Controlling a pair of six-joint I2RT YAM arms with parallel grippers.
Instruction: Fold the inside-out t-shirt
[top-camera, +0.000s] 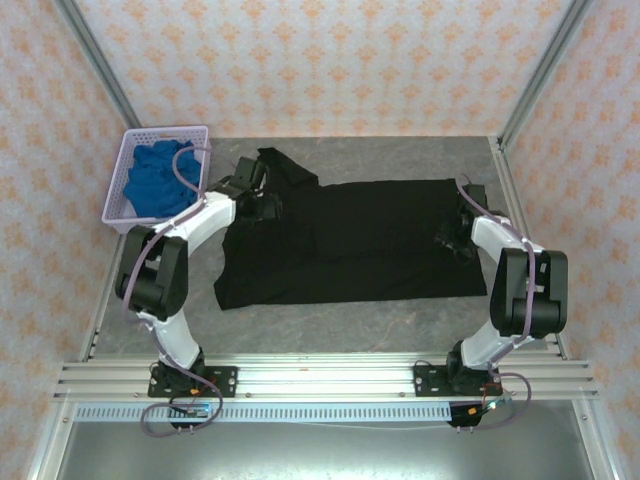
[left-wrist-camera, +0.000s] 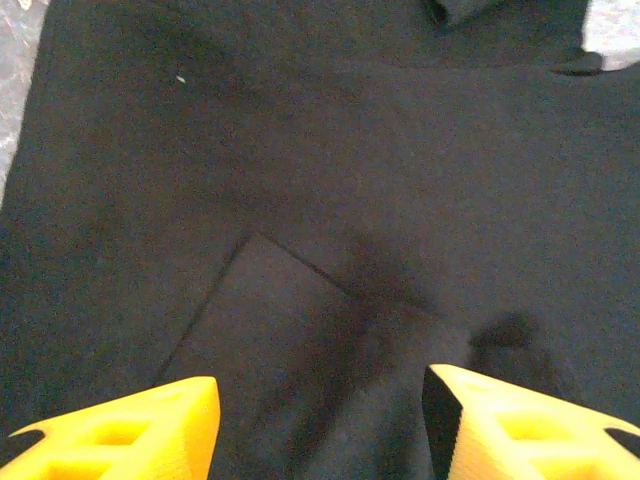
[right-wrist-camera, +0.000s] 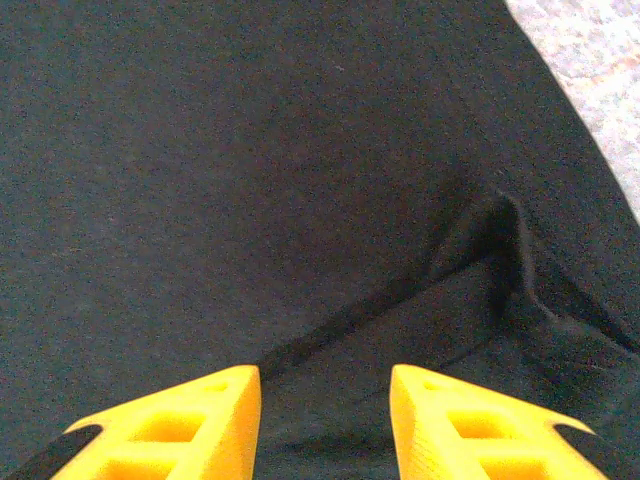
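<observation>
On the grey bench (top-camera: 330, 325), the black t-shirt (top-camera: 350, 240) lies spread out flat between the two arms, one sleeve poking toward the far side at its left end. The left jaws stand over that left end, near the sleeve. Their yellow fingers (left-wrist-camera: 120, 430) are well apart, open, with a folded flap of fabric lying below the gap. The right jaws hang at the shirt's right edge, their fingers (right-wrist-camera: 180, 430) also parted, nothing pinched, above a raised crease in the cloth (bare bench shows at the upper right corner there). At the far left corner sits a lavender basket (top-camera: 165, 131) holding a blue cloth (top-camera: 155, 180), just beside the left arm (top-camera: 205, 220).
</observation>
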